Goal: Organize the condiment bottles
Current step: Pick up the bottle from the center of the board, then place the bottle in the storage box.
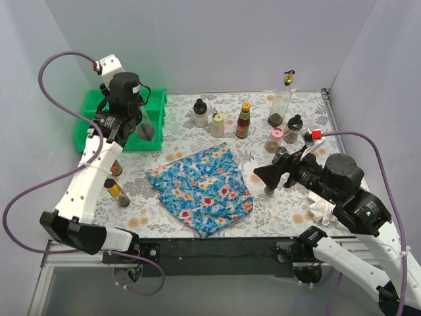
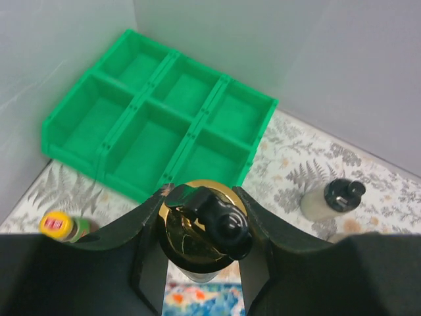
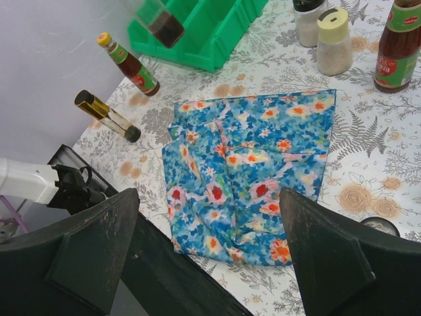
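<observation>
My left gripper [image 1: 143, 129] [image 2: 200, 263] is shut on a clear bottle with a gold top and black spout [image 2: 197, 230], held over the table just in front of the green tray [image 1: 92, 128]; it also shows in the right wrist view [image 3: 160, 21]. My right gripper [image 1: 260, 174] [image 3: 209, 204] is open and empty, above the right edge of the blue floral cloth [image 1: 202, 187]. At the back stand a white black-capped bottle [image 1: 200, 113], a cream shaker [image 1: 218, 124], a red-labelled sauce [image 1: 244, 120], a tall clear gold-topped bottle [image 1: 279, 105], a dark jar [image 1: 294, 128] and a pink-lidded jar [image 1: 275, 140].
A thin oil bottle [image 1: 117, 192] [image 3: 108, 116] stands at the left beside a small yellow-capped bottle [image 1: 116, 168] [image 3: 128, 64]. A dark-capped jar [image 1: 281, 155] stands close behind my right gripper. The tray's compartments [image 2: 164, 125] hold nothing. Walls close in the left, back and right.
</observation>
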Available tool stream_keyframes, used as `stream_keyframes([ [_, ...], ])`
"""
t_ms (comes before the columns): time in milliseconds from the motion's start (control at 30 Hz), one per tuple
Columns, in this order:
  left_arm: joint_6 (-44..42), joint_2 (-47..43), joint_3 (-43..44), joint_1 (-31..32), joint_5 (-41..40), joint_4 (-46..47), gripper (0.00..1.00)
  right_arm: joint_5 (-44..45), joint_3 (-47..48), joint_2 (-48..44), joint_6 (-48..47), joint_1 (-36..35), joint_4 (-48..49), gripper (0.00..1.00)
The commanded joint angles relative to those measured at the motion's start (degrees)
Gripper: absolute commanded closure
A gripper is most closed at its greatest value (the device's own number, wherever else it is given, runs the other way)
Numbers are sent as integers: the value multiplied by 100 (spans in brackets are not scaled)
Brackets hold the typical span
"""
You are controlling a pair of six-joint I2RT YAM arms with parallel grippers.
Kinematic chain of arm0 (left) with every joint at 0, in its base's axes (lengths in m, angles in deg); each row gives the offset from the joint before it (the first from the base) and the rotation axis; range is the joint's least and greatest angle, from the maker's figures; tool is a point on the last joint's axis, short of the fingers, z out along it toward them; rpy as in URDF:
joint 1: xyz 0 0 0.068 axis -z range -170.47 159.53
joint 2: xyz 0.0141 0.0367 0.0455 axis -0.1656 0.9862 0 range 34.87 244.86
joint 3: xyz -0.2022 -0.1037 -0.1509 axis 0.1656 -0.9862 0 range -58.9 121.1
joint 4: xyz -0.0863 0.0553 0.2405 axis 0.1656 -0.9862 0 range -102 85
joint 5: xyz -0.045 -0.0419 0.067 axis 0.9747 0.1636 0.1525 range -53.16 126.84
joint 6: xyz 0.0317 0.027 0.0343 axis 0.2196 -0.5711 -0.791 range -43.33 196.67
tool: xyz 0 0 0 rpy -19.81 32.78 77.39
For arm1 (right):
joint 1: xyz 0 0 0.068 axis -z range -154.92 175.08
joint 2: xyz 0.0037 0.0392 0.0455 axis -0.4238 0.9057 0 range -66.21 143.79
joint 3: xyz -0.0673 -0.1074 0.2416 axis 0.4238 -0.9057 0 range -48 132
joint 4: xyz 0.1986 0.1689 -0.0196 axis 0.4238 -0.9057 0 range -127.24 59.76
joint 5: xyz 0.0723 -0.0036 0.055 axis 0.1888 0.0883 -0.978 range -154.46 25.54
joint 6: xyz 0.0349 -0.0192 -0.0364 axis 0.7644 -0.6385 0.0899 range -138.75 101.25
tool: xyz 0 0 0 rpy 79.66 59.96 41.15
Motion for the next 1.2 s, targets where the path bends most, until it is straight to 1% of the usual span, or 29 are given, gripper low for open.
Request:
stream_keyframes([
  [0,-1219,665,752,-31,-111,1236,100,164,-32,-31,-104,9,329,4],
  [67,-1442,956,883,-109,73,1600,100,208,-41,-13,-165,9,373,4],
  [100,-1478,1323,1171,-153,205,1750,100,260,-32,-5,-183,9,374,4],
  [133,-1470,1526,1365,-276,397,1760,100,278,-49,4,-209,9,391,4],
  [167,-1452,1720,1558,-329,478,1743,100,304,-50,13,-262,9,426,4],
  [200,-1443,2148,2013,-382,548,1716,100,331,-76,30,-280,9,444,4],
  [267,-1461,2528,2428,-487,662,1725,100,331,-93,74,-315,9,496,4],
  [300,-1461,2696,2744,-505,724,1803,100,496,-111,83,-350,0,523,4],
  [333,-1478,3019,2921,-558,794,1830,100,515,-111,109,-368,9,523,4],
  [467,-1505,3662,3651,-751,812,1945,100,533,-102,232,-429,9,549,4],
  [533,-1505,3848,3993,-847,838,1971,100,577,-120,268,-473,9,567,4],
  [700,-1671,4033,4039,-901,1102,2409,100,717,-199,329,-526,9,637,4],
  [1067,-1909,4499,4056,-936,1182,3043,100,770,-225,391,-508,9,822,4],
  [1167,-1848,4604,4057,-997,1234,3157,100,919,-260,347,-526,9,813,4],
])
